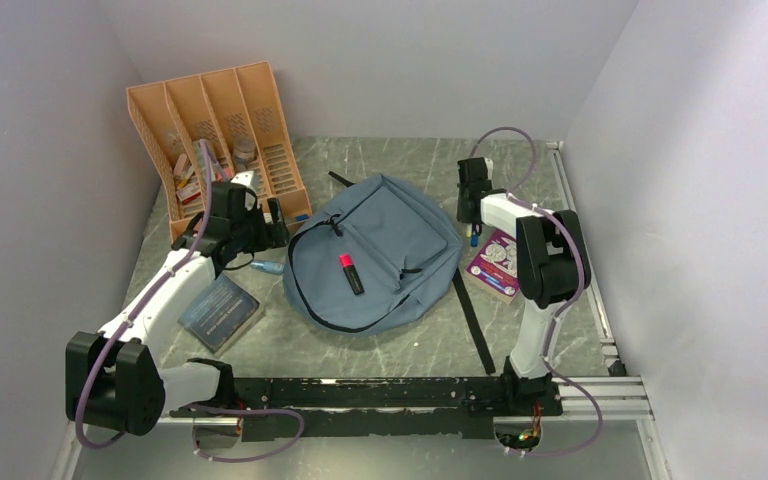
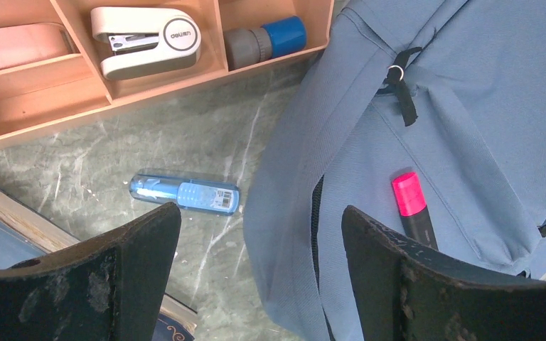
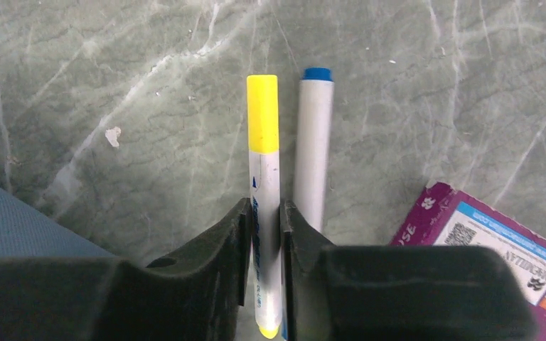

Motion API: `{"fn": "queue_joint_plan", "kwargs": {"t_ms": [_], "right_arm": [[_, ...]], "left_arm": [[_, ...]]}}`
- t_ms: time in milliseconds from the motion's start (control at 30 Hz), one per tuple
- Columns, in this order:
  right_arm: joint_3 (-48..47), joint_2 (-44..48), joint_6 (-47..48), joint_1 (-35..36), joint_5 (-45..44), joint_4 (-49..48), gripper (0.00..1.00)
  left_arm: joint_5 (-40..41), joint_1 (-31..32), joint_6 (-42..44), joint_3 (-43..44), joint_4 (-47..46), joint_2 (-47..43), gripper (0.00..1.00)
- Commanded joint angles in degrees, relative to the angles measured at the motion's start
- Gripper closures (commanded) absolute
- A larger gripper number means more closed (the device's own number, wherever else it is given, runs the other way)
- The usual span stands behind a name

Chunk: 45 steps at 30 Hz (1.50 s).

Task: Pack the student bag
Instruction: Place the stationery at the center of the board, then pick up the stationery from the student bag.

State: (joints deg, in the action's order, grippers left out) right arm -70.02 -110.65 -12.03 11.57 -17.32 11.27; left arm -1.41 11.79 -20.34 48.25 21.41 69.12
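The grey-blue student bag lies flat mid-table, with a pink-capped black highlighter resting on it; both also show in the left wrist view, bag, highlighter. My left gripper is open and empty, hovering over the bag's left edge and its dark zipper. My right gripper is shut on a yellow-capped white marker, low over the table to the right of the bag. A blue-capped white marker lies right beside it.
An orange slotted organizer at back left holds a white stapler and a blue-grey cylinder. A blue tube lies on the table. A dark booklet lies left, a purple booklet right. A black strap lies on the table.
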Motion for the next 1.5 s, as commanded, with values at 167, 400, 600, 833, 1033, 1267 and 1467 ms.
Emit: {"fn": "queue_joint_plan", "kwargs": {"t_ms": [167,400,600,833,1033,1267,1467], "right_arm": [[-2.45,-1.0,-0.01,-0.59,0.78,1.33,0.62],[-2.46,8.31,0.26,-0.21,1.74,2.43,0.58],[-3.3,15.26,1.94,9.16,10.78,3.36,0.54],[-3.96,12.95,-1.09,26.29,12.48,7.8,0.53],[-2.14,10.85,-4.44,34.4,17.77,6.86,0.48],[-1.1,7.02,-5.53,36.33,19.32,6.66,0.44],[-1.48,3.14,-5.51,36.89,20.81,5.96,0.44]], "left_arm": [[-1.58,-0.72,0.62,0.61,-0.76,0.05,0.12],[-1.58,-0.8,0.59,0.62,-0.75,0.21,0.12],[-1.5,-1.05,0.65,0.87,-0.54,0.48,0.12],[-1.06,-1.07,0.74,0.88,-0.05,0.28,0.13],[-1.32,-1.1,0.74,0.96,-0.14,0.65,0.13],[-1.42,-1.16,0.74,0.88,-0.13,0.56,0.13],[-1.71,-1.16,0.69,0.88,-0.28,0.56,0.13]]}}
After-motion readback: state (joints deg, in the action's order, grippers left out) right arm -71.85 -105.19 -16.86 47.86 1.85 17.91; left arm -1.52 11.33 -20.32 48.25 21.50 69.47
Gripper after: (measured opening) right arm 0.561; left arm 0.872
